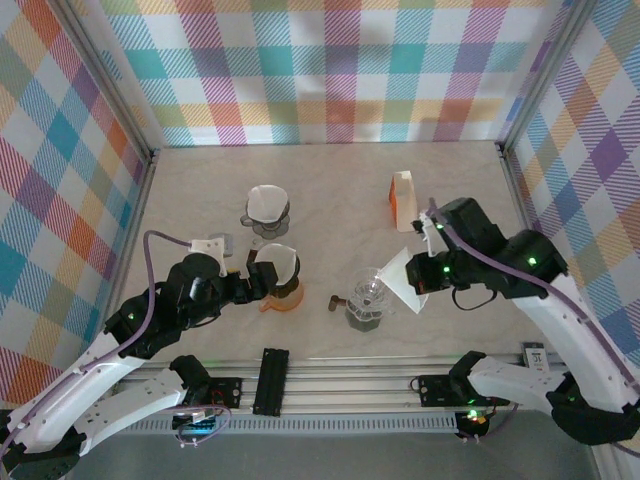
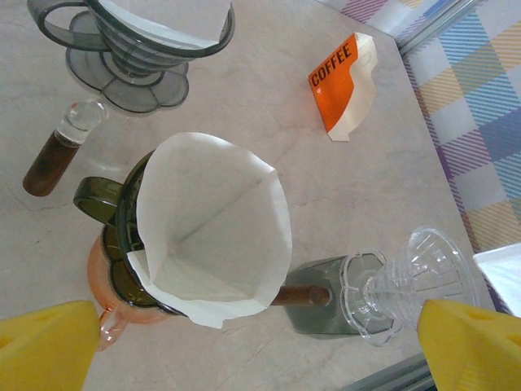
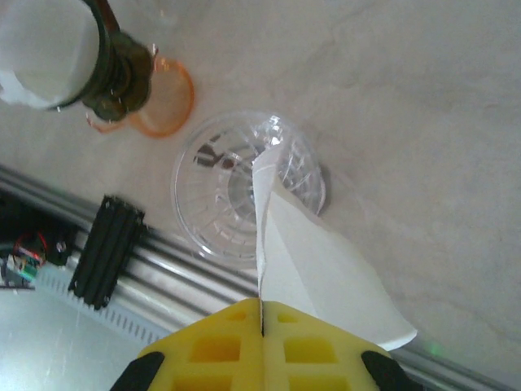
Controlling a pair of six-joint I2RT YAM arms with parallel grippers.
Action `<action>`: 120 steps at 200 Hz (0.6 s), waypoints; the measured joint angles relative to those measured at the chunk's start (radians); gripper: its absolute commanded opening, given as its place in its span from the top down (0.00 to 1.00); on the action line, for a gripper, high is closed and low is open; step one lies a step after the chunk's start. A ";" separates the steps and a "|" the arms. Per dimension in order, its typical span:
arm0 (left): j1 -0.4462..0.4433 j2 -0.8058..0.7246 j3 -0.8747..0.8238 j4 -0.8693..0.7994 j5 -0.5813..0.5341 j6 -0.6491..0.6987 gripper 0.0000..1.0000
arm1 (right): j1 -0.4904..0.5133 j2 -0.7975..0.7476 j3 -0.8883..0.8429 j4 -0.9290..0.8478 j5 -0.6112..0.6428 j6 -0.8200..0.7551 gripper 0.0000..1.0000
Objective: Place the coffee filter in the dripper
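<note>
Top view: my right gripper pinches the paper filter just beside the clear dripper, not seated yet. My left gripper waits by the dark dripper. Left wrist: my left jaws are spread wide, holding nothing. Right wrist: my right jaws are pressed on the filter's edge, its tip over the dripper bowl; contact unclear, and lowering and release are left.

wht filter, clr dripper, orng box
</note>
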 measured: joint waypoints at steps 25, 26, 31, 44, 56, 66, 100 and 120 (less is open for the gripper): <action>0.000 0.001 0.000 0.010 0.011 0.000 0.00 | 0.051 0.069 0.047 -0.039 0.009 0.001 1.00; 0.000 0.002 0.000 0.010 0.011 0.000 0.00 | 0.052 0.070 0.048 -0.039 0.010 0.001 1.00; 0.000 0.003 0.000 0.014 0.013 0.000 0.00 | 0.060 0.082 0.055 -0.043 0.011 0.001 1.00; 0.000 0.005 0.000 0.026 0.020 0.000 0.00 | 0.077 0.114 0.074 -0.051 0.015 0.001 1.00; 0.000 0.006 0.000 0.028 0.028 0.000 0.00 | 0.088 0.148 0.090 -0.055 0.018 0.000 1.00; 0.000 0.007 0.000 0.030 0.032 0.000 0.00 | 0.094 0.173 0.097 -0.055 0.018 -0.003 1.00; 0.000 0.008 0.000 0.047 0.048 0.000 0.00 | 0.100 0.257 0.099 -0.052 0.018 -0.010 1.00; 0.000 0.010 0.000 0.048 0.058 0.003 0.00 | 0.100 0.292 0.099 -0.037 0.014 -0.011 1.00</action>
